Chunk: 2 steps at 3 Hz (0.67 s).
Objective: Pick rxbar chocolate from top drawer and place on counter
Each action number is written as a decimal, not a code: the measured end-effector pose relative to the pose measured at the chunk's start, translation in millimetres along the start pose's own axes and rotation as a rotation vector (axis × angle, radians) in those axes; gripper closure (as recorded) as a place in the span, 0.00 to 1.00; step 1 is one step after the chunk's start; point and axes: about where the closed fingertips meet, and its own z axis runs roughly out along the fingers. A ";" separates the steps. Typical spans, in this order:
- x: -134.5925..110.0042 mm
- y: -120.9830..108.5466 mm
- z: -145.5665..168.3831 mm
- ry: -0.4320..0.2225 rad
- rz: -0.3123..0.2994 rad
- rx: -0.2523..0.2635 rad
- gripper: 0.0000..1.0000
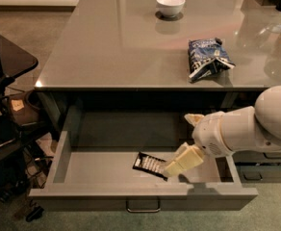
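Camera view: the surface [116, 47] is a wide, glossy grey top, smooth and reflective. A white round bowl [170, 5] sits near its far edge. A crinkled blue-and-white chip bag [207, 57] lies toward the right, near the front edge.

Below the front edge the top drawer [102, 167] is pulled fully out. It is shallow and wide, matte grey metal with a flat bare floor and a small curved metal handle [143, 207] at front centre.

The rxbar chocolate [148, 162] lies flat on the drawer floor, right of centre and near the front wall. It is a thin black rectangle with white lettering lines, turned at a slight angle.

The tool [176, 144] reaches into the drawer from the right on a rounded, smooth white arm [246, 129]. Its two cream wedge-shaped fingers [184, 160] are spread wide, one pointing down-left and the other up near the drawer's back, with nothing held. The lower fingertip sits at the bar's right end and overlaps it; contact cannot be told.

At left is a glossy black side table [10, 57]. Narrower grey drawers [268, 159] sit behind the arm at right. The floor is dull green carpet [83, 223].
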 end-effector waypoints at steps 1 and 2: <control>5.0 9.5 7.0 -0.006 0.026 0.011 0.00; 1.1 16.4 37.9 -0.011 0.078 0.080 0.00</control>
